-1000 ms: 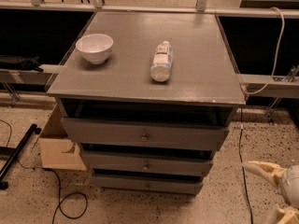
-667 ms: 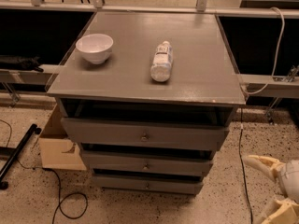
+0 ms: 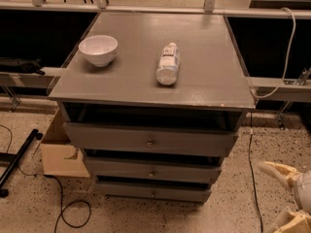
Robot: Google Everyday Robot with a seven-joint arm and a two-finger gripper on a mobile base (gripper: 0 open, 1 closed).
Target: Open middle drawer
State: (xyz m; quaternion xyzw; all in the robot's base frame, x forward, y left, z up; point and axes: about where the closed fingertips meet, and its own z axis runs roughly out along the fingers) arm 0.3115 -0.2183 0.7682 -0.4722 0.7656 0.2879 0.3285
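Standing on a speckled floor [image 3: 218, 212], a grey cabinet carries a flat grey counter [image 3: 204, 76] whose painted top shows a dull sheen and small chips along its front edge. On the counter's left part sits a white bowl [image 3: 98, 49], upright. Well apart from it, near the centre, a clear plastic bottle [image 3: 168, 63] lies on its side with a pale label.

Under the counter is a dark open gap, then three grey drawer fronts stacked one over another. The middle drawer [image 3: 184, 171] lies between the top drawer [image 3: 194, 142] and the bottom drawer [image 3: 180, 194], with a small round knob [image 3: 151, 171] at its front's centre.

The gripper [image 3: 272, 195] is low in the right corner, over the floor and well apart from the cabinet, its cream-coloured jaws spread apart and holding nothing.

Just beside the cabinet's left side stands a cardboard box [image 3: 60, 154]. A black cable [image 3: 73, 216] loops on the floor, and a black bar [image 3: 17, 160] lies further left. A white cable [image 3: 287, 47] hangs at the right by a metal rail [image 3: 279, 89]; dark panels run behind.
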